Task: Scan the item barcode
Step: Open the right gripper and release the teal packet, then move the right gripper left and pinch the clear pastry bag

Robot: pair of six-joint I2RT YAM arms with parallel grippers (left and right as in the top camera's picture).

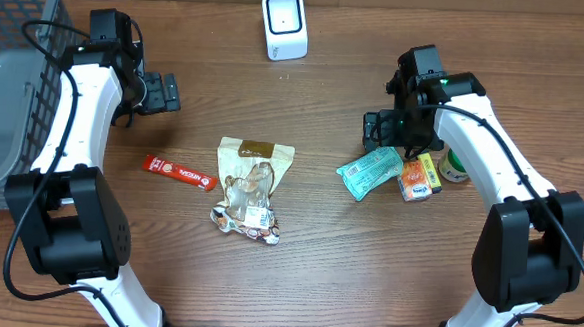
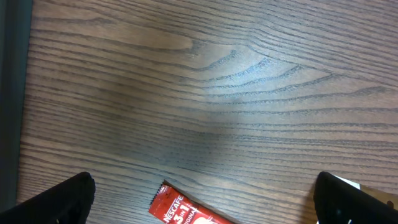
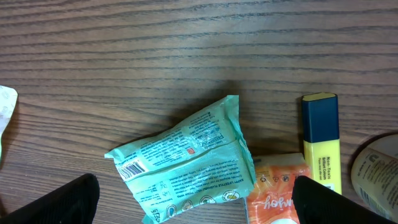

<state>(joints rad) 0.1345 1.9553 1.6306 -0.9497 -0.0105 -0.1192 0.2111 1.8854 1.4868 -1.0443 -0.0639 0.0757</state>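
A white barcode scanner (image 1: 284,25) stands at the back middle of the table. A teal packet (image 1: 370,173) lies flat at the right, its barcode (image 3: 132,168) facing up. My right gripper (image 1: 382,131) hovers open just above it; in the right wrist view the right gripper (image 3: 196,202) has the teal packet (image 3: 186,158) between its spread fingers without touching it. My left gripper (image 1: 161,92) is open at the left, holding nothing. In its wrist view the left gripper (image 2: 205,202) hangs over the end of a red Nescafe sachet (image 2: 186,211).
The red sachet (image 1: 178,172) and a clear snack bag (image 1: 251,186) lie mid-table. An orange packet (image 3: 277,196), a yellow highlighter (image 3: 321,140) and a round tub (image 3: 376,171) crowd the teal packet's right side. A grey wire basket (image 1: 6,88) stands at the far left.
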